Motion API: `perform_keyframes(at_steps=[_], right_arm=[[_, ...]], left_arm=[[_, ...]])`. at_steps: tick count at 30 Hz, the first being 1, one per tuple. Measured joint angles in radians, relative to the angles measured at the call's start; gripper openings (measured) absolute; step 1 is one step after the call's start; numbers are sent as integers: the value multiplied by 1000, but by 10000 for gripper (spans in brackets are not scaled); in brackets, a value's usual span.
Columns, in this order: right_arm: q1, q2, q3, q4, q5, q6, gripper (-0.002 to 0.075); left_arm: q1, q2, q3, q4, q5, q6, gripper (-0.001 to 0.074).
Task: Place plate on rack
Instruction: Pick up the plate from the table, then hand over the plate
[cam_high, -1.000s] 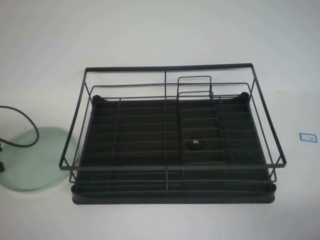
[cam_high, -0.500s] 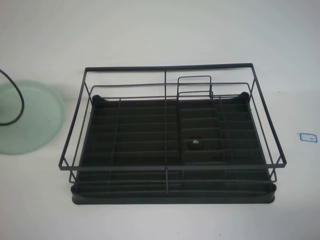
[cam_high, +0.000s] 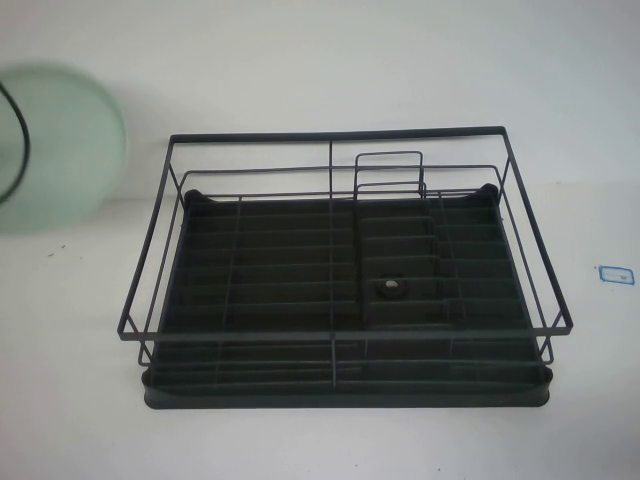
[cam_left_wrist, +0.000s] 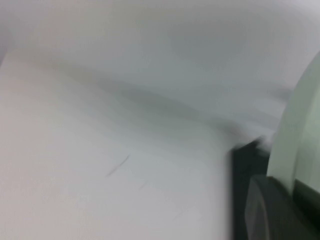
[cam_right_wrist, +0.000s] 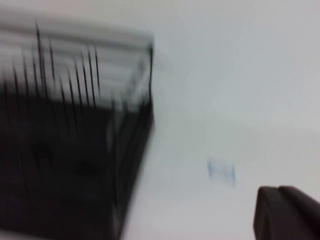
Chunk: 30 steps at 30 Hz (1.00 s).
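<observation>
The pale mint-green plate (cam_high: 62, 150) hangs blurred at the far left of the high view, to the left of the black wire rack (cam_high: 335, 134) and about level with its back rail. In the left wrist view the plate's rim (cam_left_wrist: 296, 125) sits between the dark fingers of my left gripper (cam_left_wrist: 280, 185), which is shut on it. The left gripper itself is out of the high view. My right gripper (cam_right_wrist: 287, 210) shows only in the right wrist view, shut and empty, off the rack's (cam_right_wrist: 75, 150) right side.
A black cable (cam_high: 22, 150) crosses the plate's left part. A small blue-edged label (cam_high: 615, 273) lies on the white table right of the rack and also shows in the right wrist view (cam_right_wrist: 221, 171). The rack's ribbed tray holds nothing.
The plate has moved from the near-left table beside the rack's front corner up and away, now level with the rack's back rail. The rack has not moved.
</observation>
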Motion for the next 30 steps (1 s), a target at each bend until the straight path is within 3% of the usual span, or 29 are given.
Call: perform_keyframes(at_steps=[8,10,16,21,26,30], right_arm=[[0,0,-2,177,-588,88,-2],[0,0,-42,249,-605,117,-2],[0,49,-406,266,-164,-19,-2],[0,340,-754,264,181,-81,-2],[0,588,-959,300,307,-159,-2],[0,780,-1023,547,361,-371,-2]], left_arm=[[-21,-152,-56,-310,200,186,6],[-53,-196,-56,-306,209,202,6],[-199,-334,-56,-188,216,211,6],[-319,-381,-56,-81,162,143,5],[-378,-386,-56,-54,167,134,5],[-452,-388,-56,-32,161,134,5]])
